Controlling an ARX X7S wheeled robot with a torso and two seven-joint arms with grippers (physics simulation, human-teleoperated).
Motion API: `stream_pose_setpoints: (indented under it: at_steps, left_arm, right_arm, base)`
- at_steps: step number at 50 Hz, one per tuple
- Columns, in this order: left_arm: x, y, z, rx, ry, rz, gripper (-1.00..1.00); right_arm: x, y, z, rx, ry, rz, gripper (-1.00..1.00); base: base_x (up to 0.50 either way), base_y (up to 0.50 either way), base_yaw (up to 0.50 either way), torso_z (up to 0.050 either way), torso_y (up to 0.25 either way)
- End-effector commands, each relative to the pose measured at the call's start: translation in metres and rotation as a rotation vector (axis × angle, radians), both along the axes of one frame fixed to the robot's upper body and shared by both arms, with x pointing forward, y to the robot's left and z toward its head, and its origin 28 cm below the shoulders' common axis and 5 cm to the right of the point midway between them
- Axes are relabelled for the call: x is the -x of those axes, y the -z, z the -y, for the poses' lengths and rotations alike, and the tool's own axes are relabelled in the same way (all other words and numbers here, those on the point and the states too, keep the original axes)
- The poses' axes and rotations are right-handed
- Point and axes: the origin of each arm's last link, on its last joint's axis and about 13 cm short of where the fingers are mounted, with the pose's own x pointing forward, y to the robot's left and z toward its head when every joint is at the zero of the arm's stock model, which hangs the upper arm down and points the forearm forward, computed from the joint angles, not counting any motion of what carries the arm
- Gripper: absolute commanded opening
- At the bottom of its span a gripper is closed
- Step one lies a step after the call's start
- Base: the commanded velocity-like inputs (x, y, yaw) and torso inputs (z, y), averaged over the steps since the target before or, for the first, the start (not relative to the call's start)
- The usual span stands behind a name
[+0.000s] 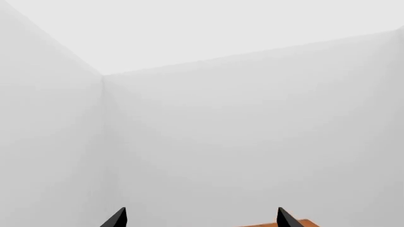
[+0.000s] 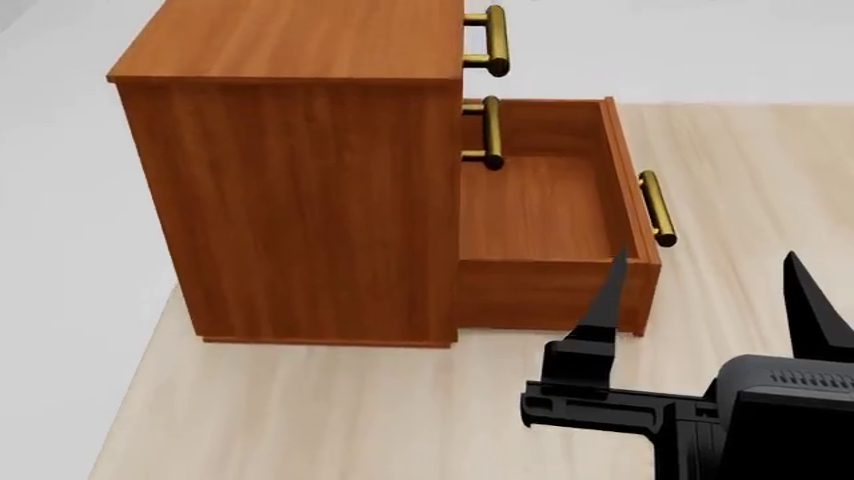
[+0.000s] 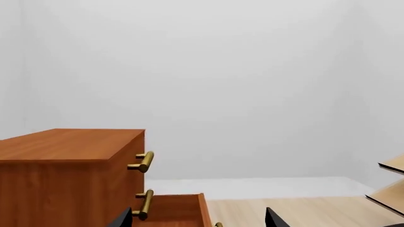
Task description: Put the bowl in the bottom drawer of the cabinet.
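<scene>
— One step looks done, would you say?

— Yes. Nearest in the head view, the right gripper (image 2: 707,275) hovers at about five o'clock over the pale tabletop (image 2: 334,410), its black fingers (image 2: 603,305) spread wide with nothing between them. Just beyond it, toward one o'clock, the bottom drawer (image 2: 561,215) stands pulled out of the cabinet (image 2: 287,170).

— And inside it?

— Bare wood only; what shows of the drawer floor carries nothing. The two upper drawers appear shut, their brass handles (image 2: 491,40) flush at the cabinet's front, around twelve o'clock.

— So where is the bowl?

— Not in any view. The right wrist camera shows the cabinet, the drawer's edge and, at three o'clock, the corner of a pale wooden rack (image 3: 391,189); no bowl there either. Fetching it and setting it in the drawer is what remains, so the task seems roughly at its midpoint at best.

— What about the other arm?

— The left gripper (image 1: 200,218) shows only in its own wrist camera, finger tips wide apart, empty, pointed at blank white walls.
</scene>
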Motion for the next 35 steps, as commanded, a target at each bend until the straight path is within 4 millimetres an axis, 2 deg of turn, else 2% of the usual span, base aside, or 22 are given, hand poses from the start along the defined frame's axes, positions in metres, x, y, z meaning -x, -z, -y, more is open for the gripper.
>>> stream_pose_setpoints:
  at_steps: [1,35]
  left_arm:
    - [0.0001,0.0001,0.0005,0.001,0.002,0.000,1.00]
    - [-0.0016,0.0006,0.0019,-0.001,0.020,0.009,1.00]
  right_arm:
    - [0.0004,-0.0005,0.0003,0.000,0.001,0.000,1.00]
    - [0.0015,0.0004,0.0012,-0.005,0.001,-0.001,1.00]
  base:
    - [0.41,0.00,0.00,0.000,0.000]
    - [0.42,0.00,0.00,0.000,0.001]
